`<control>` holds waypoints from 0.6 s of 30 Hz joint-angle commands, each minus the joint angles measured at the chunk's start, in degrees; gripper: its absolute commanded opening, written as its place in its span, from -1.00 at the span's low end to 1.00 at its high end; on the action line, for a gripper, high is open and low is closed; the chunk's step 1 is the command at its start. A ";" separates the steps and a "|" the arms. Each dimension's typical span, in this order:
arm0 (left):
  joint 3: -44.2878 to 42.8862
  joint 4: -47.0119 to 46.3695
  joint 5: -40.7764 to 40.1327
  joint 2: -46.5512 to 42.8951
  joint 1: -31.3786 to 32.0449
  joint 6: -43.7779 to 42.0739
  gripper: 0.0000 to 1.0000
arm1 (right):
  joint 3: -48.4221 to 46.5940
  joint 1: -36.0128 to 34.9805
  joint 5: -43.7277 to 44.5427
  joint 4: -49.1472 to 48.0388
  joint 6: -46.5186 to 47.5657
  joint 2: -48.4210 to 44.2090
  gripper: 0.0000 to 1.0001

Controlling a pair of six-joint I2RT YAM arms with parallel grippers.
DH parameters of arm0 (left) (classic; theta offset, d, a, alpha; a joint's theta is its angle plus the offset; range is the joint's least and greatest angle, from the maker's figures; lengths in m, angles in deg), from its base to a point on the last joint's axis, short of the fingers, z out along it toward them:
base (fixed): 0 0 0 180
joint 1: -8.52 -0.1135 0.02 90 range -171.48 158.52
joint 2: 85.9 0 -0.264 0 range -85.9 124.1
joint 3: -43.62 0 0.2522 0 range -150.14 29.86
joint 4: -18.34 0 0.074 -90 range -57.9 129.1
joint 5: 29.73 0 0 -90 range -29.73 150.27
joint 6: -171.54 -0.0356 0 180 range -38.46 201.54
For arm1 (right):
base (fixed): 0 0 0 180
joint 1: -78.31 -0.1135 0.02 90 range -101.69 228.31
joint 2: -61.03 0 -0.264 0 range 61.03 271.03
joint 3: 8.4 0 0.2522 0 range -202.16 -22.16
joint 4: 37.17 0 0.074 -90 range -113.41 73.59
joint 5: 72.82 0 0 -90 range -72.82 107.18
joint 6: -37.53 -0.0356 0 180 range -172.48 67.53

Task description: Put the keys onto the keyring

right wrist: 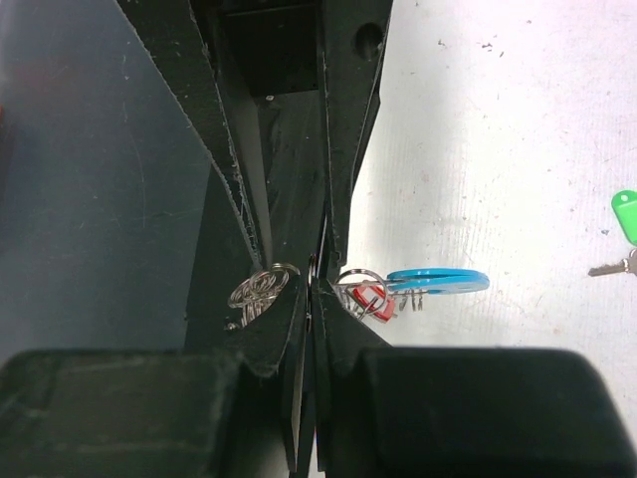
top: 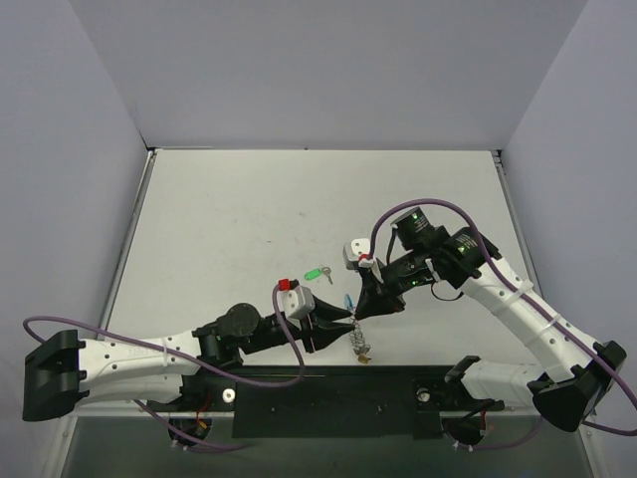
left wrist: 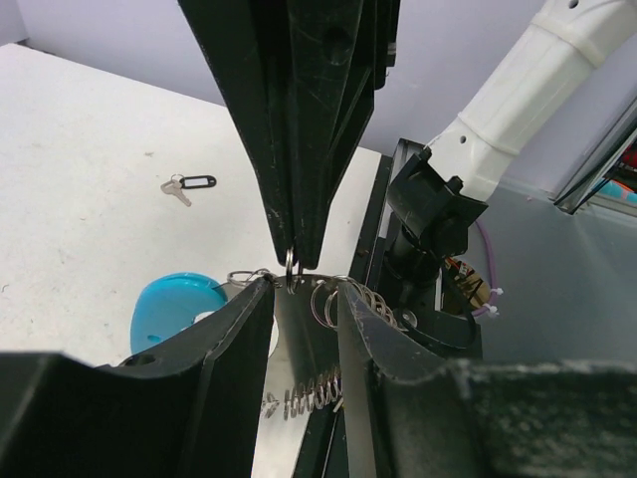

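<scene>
The keyring [top: 358, 337], a silvery coiled-wire loop, hangs above the table's near edge between both grippers. My right gripper [top: 358, 305] is shut on its wire [right wrist: 312, 267]. Its blue tag [right wrist: 438, 281] and red tag [right wrist: 368, 299] hang on one side, bunched coils [right wrist: 257, 291] on the other. My left gripper [left wrist: 299, 289] has its jaws apart, and the wire lies across both fingertips. The green-tagged key [top: 317, 272] lies on the table just beyond the grippers and shows in the right wrist view [right wrist: 625, 214]. The black-rimmed key [left wrist: 189, 184] lies on the table further off; it is hidden in the top view.
The black mounting strip [top: 328, 393] and the arm bases run along the near edge right under the hanging coil. The right arm's base [left wrist: 428, 214] stands close behind the keyring in the left wrist view. White table [top: 249, 209] stretches to the grey walls.
</scene>
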 commanded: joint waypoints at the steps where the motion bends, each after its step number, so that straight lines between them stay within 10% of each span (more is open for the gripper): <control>1: -1.97 -4.58 2.44 -0.44 0.02 -0.56 -0.17 | 0.63 0.26 -3.04 -0.96 -0.68 -1.08 -1.00; 18: -5.48 -0.10 -1.87 2.81 0.02 -1.53 -0.54 | 1.07 0.27 -4.36 -1.84 -1.91 -1.08 -1.00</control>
